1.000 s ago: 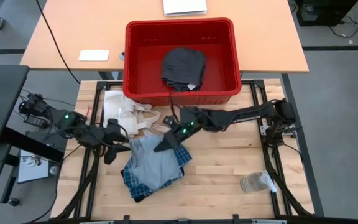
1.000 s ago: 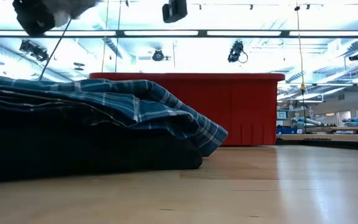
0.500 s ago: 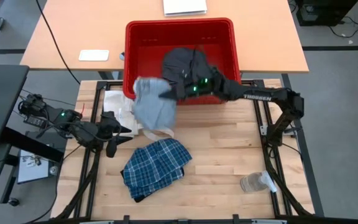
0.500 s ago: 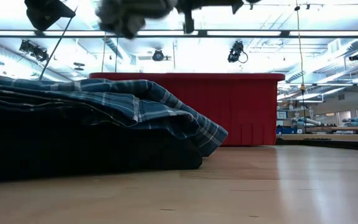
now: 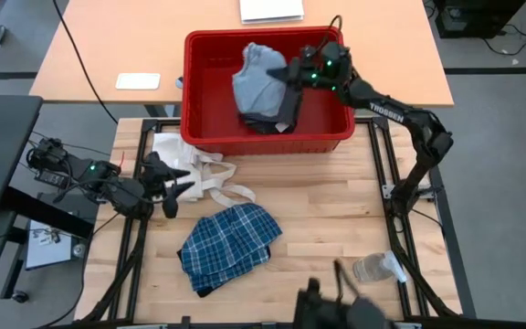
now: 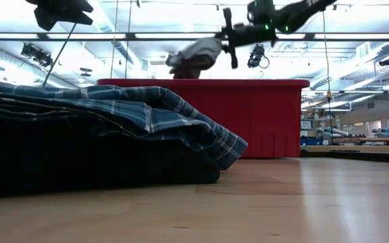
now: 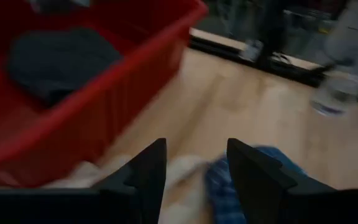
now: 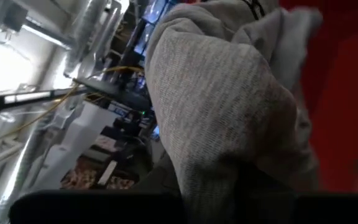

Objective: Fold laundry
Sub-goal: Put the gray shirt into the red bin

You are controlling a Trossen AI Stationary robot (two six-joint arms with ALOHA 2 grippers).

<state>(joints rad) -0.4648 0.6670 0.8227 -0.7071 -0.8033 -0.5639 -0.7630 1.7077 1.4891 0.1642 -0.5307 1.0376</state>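
Observation:
My right gripper (image 5: 290, 78) is shut on a light grey garment (image 5: 258, 71) and holds it in the air over the red bin (image 5: 199, 91). In the low view the garment (image 6: 194, 57) shows above the bin's rim, left of the gripper (image 6: 229, 35). A dark grey garment (image 5: 268, 121) lies on the bin's floor. The blue-and-white plaid shirt (image 5: 231, 242), folded, lies flat on the table's middle. My left gripper (image 5: 167, 187) stands open above the table's left edge, beside a cream tote bag (image 5: 185, 164), and touches nothing. My right gripper pinches the grey garment at its right-hand end (image 5: 281, 75) between its two fingers; the cloth (image 8: 229, 174) bunches right in front of them. The fingers come about level from the table's right side. The garment is lifted clear and droops away from the fingers above the bin.
The red bin stands across the table's far edge. A clear plastic bottle (image 5: 377, 267) lies near the right front corner. The tote's straps (image 5: 231, 187) trail toward the plaid shirt. A dark blurred shape (image 5: 336, 306) shows at the near edge.
My right gripper has lifted the grey garment off the plaid shirt. It has swung fast toward the far edge and now holds it over the red bin. The plaid shirt has stayed in place. My left gripper has turned a little toward the far edge.

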